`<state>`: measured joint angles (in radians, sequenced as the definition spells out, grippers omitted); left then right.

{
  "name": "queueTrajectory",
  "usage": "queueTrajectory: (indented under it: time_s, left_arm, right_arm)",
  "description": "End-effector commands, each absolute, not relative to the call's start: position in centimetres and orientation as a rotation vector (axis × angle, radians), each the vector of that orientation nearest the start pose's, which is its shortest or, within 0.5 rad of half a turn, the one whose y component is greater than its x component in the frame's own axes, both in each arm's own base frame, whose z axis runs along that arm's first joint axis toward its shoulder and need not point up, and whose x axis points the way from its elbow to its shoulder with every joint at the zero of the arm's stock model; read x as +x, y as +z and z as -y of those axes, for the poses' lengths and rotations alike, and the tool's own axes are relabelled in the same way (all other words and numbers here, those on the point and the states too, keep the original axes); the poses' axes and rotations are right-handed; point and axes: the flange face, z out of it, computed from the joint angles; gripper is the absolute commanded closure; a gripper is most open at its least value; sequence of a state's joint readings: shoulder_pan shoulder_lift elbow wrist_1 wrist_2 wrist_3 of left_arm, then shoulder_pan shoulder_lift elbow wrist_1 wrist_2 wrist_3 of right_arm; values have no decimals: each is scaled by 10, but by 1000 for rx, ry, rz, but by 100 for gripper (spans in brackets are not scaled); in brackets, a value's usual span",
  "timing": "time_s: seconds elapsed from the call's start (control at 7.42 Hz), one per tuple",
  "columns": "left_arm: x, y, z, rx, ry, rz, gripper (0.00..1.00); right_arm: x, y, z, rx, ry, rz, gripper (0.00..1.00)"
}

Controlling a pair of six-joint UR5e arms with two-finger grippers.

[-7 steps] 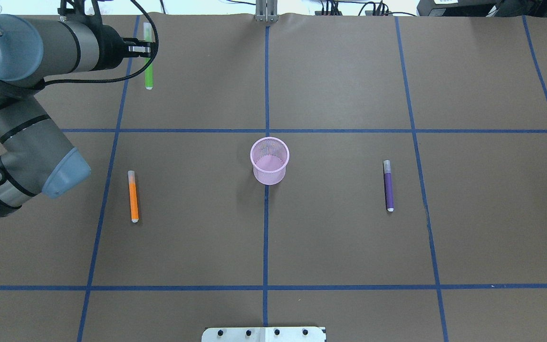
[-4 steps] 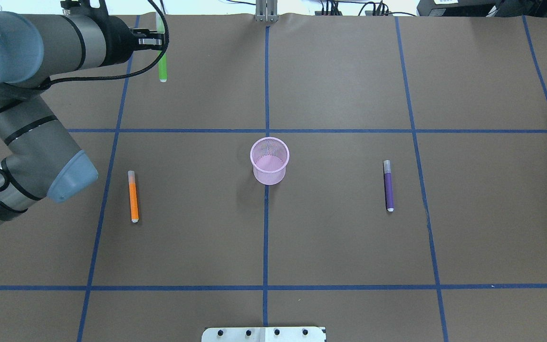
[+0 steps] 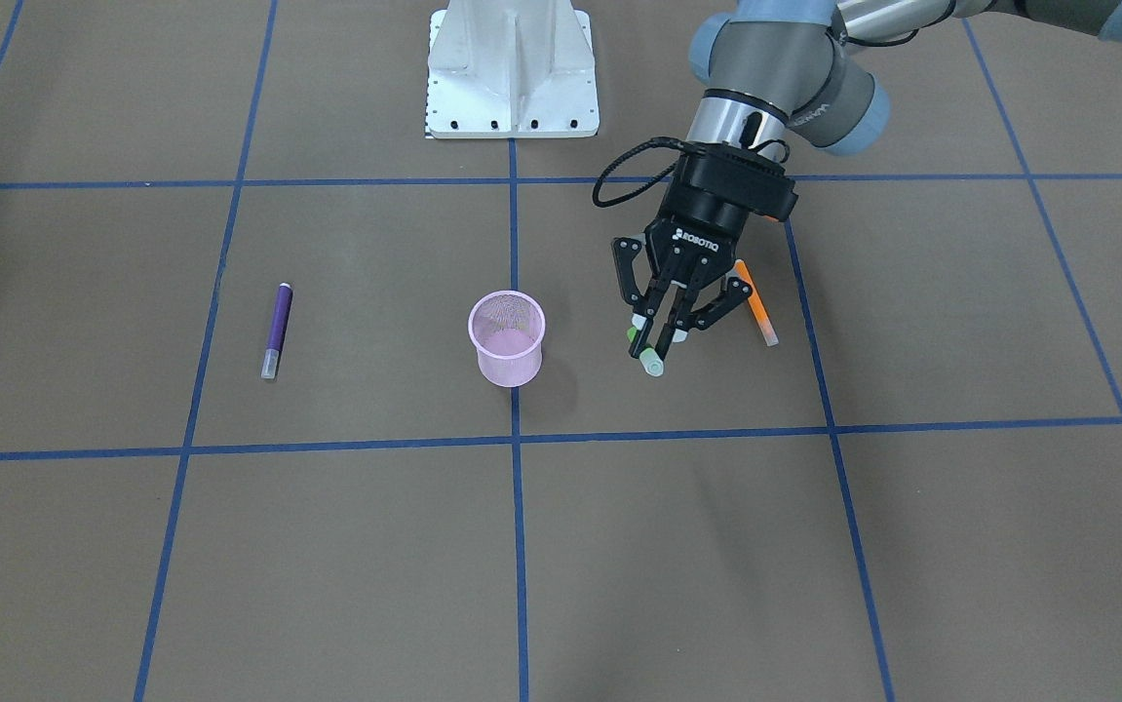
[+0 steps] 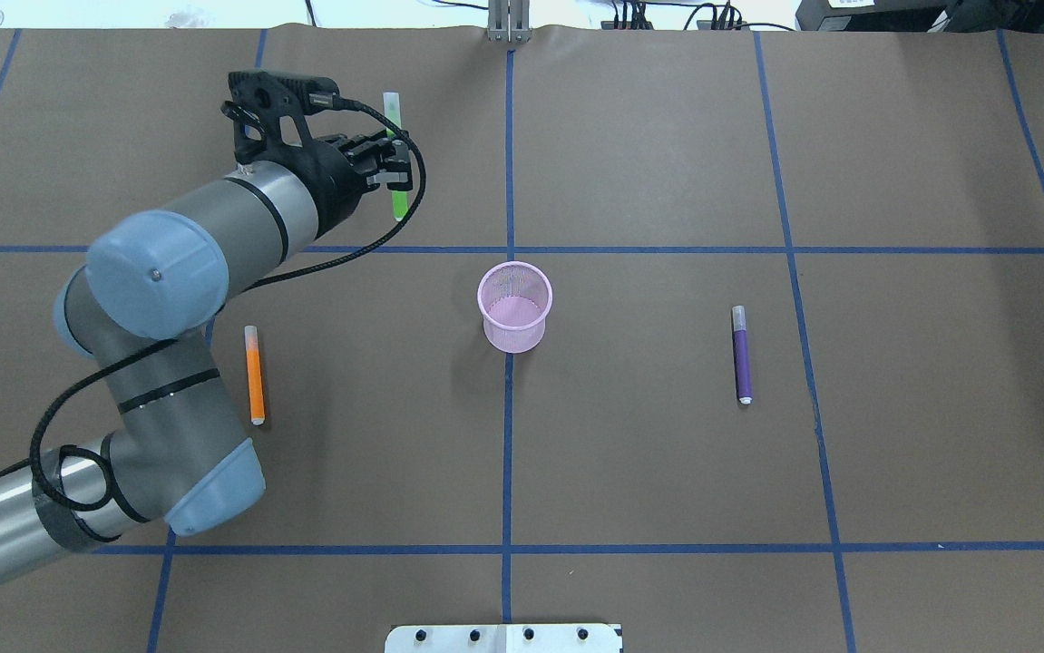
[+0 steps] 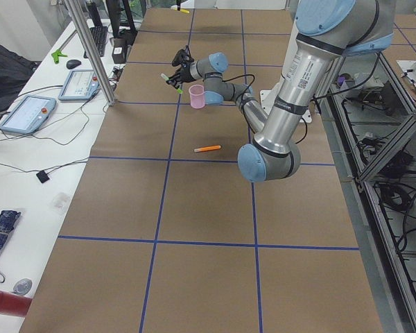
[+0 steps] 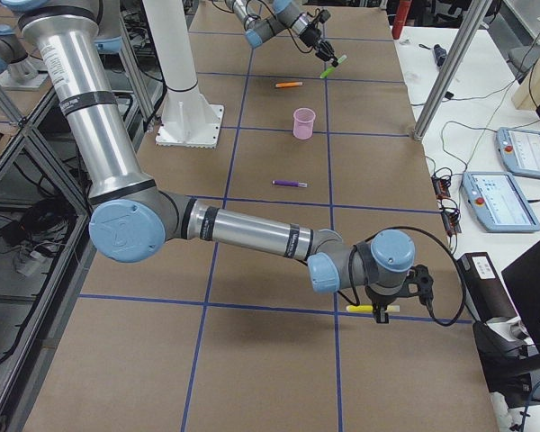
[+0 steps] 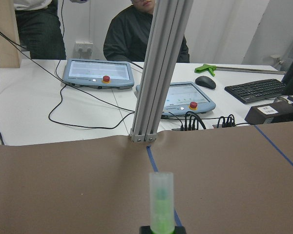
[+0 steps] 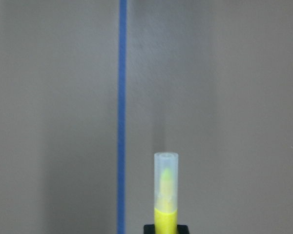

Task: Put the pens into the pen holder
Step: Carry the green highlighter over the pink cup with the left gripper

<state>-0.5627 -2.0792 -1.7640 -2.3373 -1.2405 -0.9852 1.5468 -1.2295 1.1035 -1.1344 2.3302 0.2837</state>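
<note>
brown kraft paper covers the whole table, smooth and matte, marked into big squares by thin blue tape lines.

the left gripper, black metal with jointed links, is pinched tight on the bright green plastic pen. it grips the slim round barrel about midway, up off the paper. the translucent whitish cap end pokes out past the fingertips toward the far table edge, and the green tail points back toward the robot.

nearer the robot and off to that gripper's right stands the small round pink wire-mesh pen holder. it is upright on the centre tape line, slightly tapered with a rolled rim, and apart from the held pen.

the slim orange pen lies flat on the paper on the robot's left, just beside the grey left arm. the slim purple pen lies flat on the robot's right. each has a pale cap end toward the far edge, and both are well apart from the holder.

the right gripper sits far off by the table's right end. only a sliver of black shows at the bottom of its wrist view, closed round a yellow pen with a clear cap.

beyond the far edge is a white desk with control tablets.
</note>
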Motion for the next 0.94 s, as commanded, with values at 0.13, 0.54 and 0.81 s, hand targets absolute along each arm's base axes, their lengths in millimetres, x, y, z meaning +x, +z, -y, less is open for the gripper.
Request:
queueTrajectory:
  time_s: [0.13,0.54,0.81]
  left_arm:
    - [484,156,405,1027,-238,-1177,100]
    - [544,130,410,1002,-206,-1177,100]
    - [551,139,415,1024,-166,-1130,100]
  right_arm:
    - [32,566,661,264,106,885,100]
    - [-18,511,661,321,-9,923,100]
    - [-41,490,666,341,-57,935,100]
